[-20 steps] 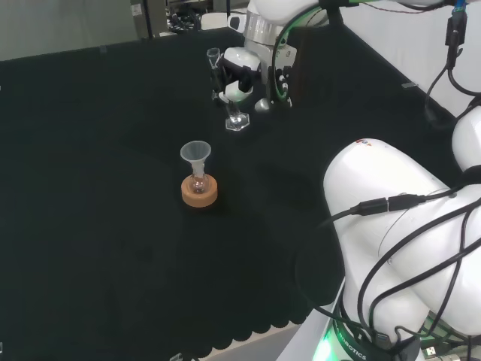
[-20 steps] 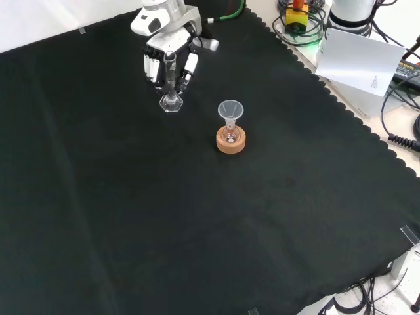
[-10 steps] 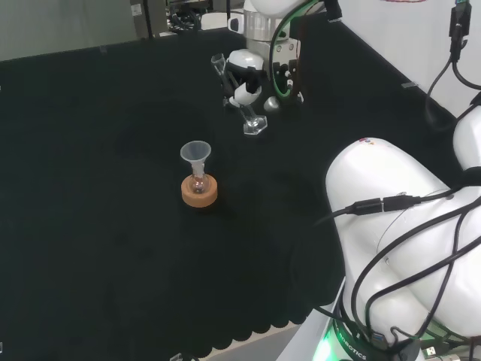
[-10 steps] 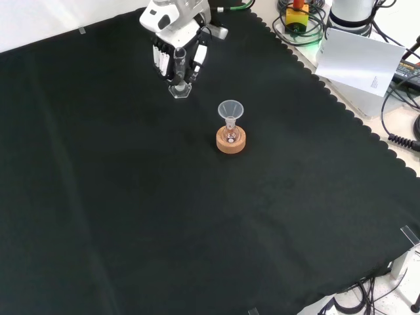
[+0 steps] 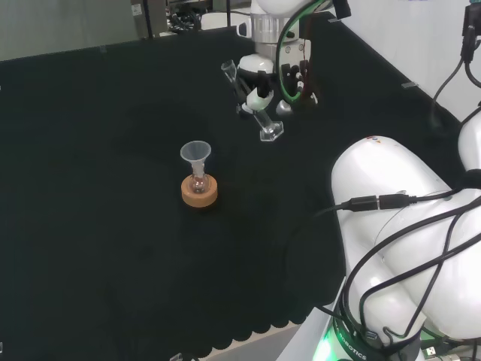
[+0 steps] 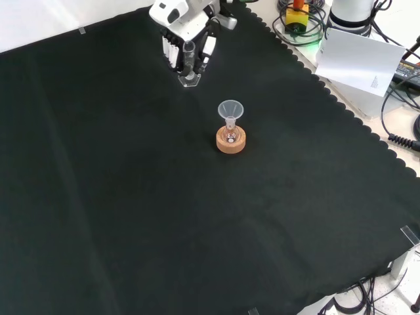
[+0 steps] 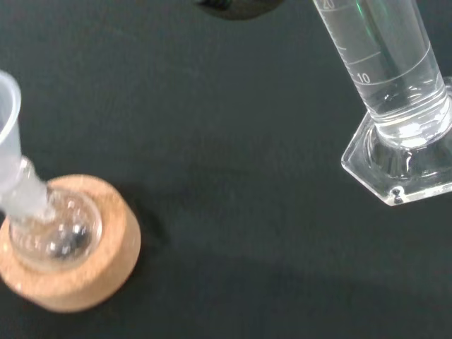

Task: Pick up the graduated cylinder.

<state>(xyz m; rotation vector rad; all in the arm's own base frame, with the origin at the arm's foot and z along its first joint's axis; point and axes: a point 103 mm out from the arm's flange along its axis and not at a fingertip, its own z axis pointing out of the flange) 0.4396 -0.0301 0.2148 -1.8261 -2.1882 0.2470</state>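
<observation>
The hand (image 5: pixel 259 79) has its fingers curled round the graduated cylinder (image 5: pixel 252 101), gripping it about midway up the tube, and the cylinder looks lifted off the black cloth (image 5: pixel 113 226) and tilted, mouth up toward the left of the head view and the base swung out lower right. Going left to right in that view: first the little flask (image 5: pixel 198 183) on its cork ring (image 5: pixel 199 192) with a funnel (image 5: pixel 195 156) stuck in the neck, well apart from the hand, then the hand and cylinder, then the arm's own big white link (image 5: pixel 391 210) up close. In the front view the hand (image 6: pixel 186 33) sits near the top edge of the cloth with the cylinder (image 6: pixel 189 65) hanging below it. Handling-wise I'd guess it's light and stiff but clear and smooth, so slippery and easy to crack. The wide six-sided foot (image 7: pixel 406 159) makes it bottom-heavy, so gripping mid-tube seems right, though the tilt could let it slide.
</observation>
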